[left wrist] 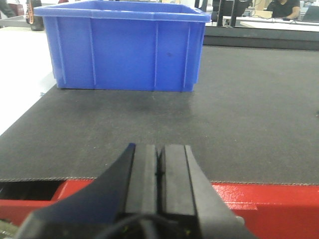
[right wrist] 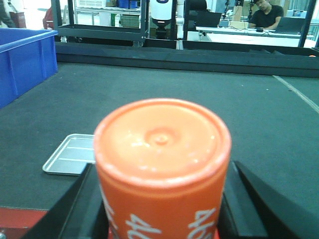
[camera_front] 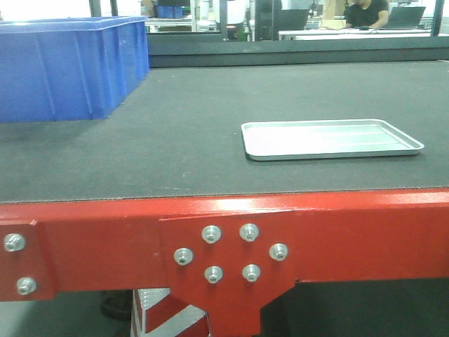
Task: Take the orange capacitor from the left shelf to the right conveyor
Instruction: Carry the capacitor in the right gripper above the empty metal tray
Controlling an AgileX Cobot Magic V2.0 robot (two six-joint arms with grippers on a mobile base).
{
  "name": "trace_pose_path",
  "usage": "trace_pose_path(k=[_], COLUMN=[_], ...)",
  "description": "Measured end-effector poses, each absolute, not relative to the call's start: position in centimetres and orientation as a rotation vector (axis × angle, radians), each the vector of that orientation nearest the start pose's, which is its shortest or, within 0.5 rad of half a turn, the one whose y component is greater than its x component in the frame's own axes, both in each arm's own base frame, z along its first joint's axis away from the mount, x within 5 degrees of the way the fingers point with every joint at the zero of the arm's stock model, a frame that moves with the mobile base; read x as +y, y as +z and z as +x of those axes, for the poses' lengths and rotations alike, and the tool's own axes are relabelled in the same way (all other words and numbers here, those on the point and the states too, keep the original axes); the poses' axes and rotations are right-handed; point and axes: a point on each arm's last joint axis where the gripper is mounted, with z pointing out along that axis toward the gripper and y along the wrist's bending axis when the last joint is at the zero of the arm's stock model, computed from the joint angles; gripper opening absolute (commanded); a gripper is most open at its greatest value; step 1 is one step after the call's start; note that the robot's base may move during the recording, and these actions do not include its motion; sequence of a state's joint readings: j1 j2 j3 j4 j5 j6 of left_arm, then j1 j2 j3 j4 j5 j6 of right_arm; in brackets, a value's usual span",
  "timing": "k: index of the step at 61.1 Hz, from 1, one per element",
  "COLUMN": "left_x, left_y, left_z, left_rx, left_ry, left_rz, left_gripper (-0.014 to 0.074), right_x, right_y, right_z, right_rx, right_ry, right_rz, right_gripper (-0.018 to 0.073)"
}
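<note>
1 orange capacitor (right wrist: 162, 159), apparently inside right gripper (right wrist: 164, 211)

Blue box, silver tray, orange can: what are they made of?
The blue box looks like molded plastic: even colour, ribbed walls, soft sheen. The tray seems to be thin metal, probably aluminium: silvery, with a rolled rim. The orange capacitor has a smooth, slightly glossy skin with printed writing, likely a plastic sleeve; what lies under it cannot be seen.
</note>
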State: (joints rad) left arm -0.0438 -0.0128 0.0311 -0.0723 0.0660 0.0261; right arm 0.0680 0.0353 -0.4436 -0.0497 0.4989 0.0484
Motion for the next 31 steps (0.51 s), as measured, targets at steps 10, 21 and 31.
trace_pose_path(k=[10, 21, 31], left_x=[-0.29, -0.29, -0.29], left_y=[19.74, 19.74, 19.74], left_z=[5.67, 5.67, 5.67], left_rx=[1.568, 1.568, 1.568], left_ry=[-0.074, -0.074, -0.074], left_rz=[0.002, 0.002, 0.002], left_gripper=[-0.0127, -0.0127, -0.0127], right_x=[-0.08, -0.08, -0.08], right_y=[30.98, 30.98, 31.0], right_z=[2.04, 2.04, 2.04], right_rx=[1.574, 1.574, 1.571], right_ry=[0.038, 0.038, 0.038], right_rz=[-0.031, -0.031, -0.031], right_gripper=[0.0066, 0.0066, 0.0066])
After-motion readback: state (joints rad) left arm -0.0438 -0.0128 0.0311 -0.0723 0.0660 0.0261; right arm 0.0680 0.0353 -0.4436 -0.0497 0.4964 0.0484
